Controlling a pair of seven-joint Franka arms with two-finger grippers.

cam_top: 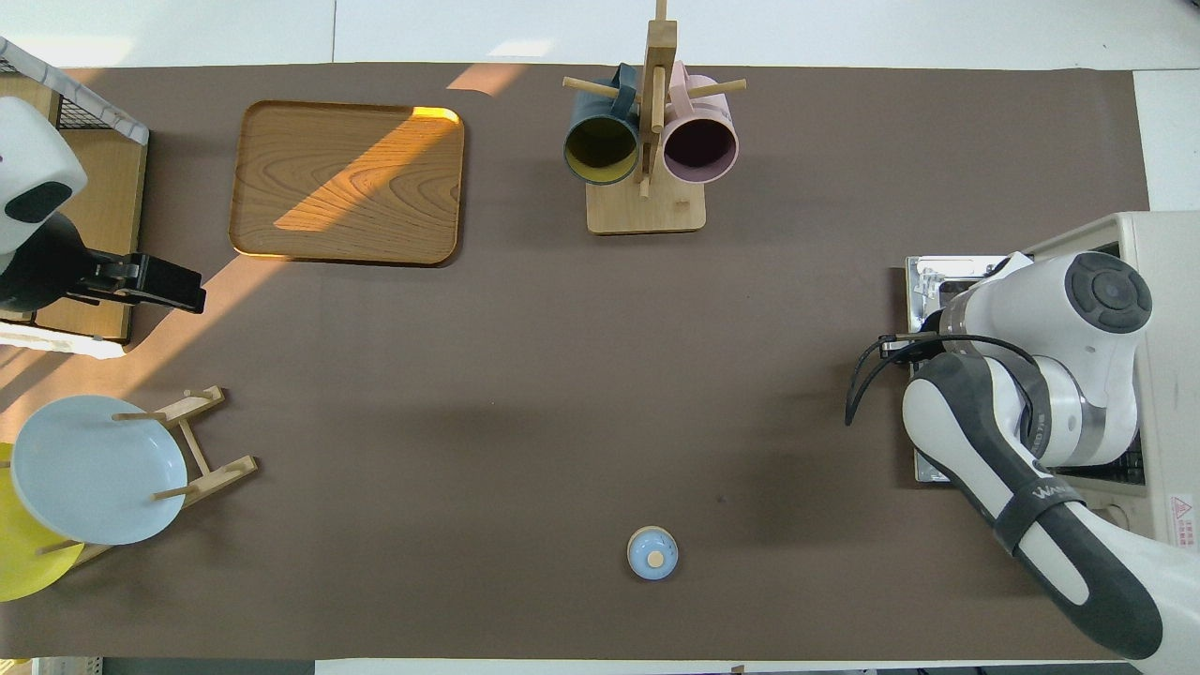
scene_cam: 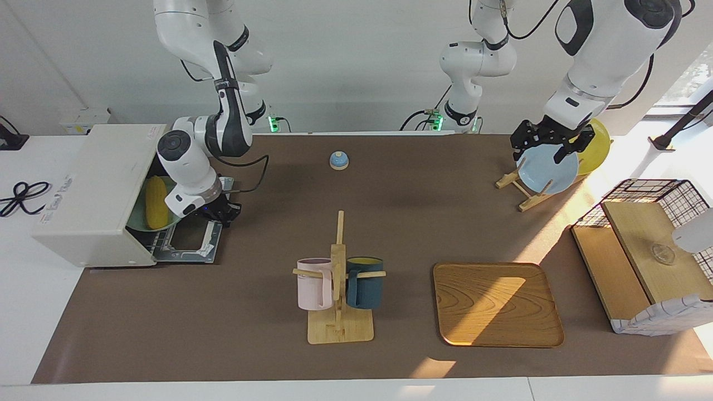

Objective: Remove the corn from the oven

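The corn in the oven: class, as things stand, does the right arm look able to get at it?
Probably yes. The oven door lies open, the corn shows in the mouth, and the right tool sits shut at the door edge, though it must open first.

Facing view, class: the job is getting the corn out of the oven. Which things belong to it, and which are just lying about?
Belong to the job:
corn
oven, door down
right gripper, at the door

Lying about:
mug rack
wooden tray
plate rack
bell
mesh basket
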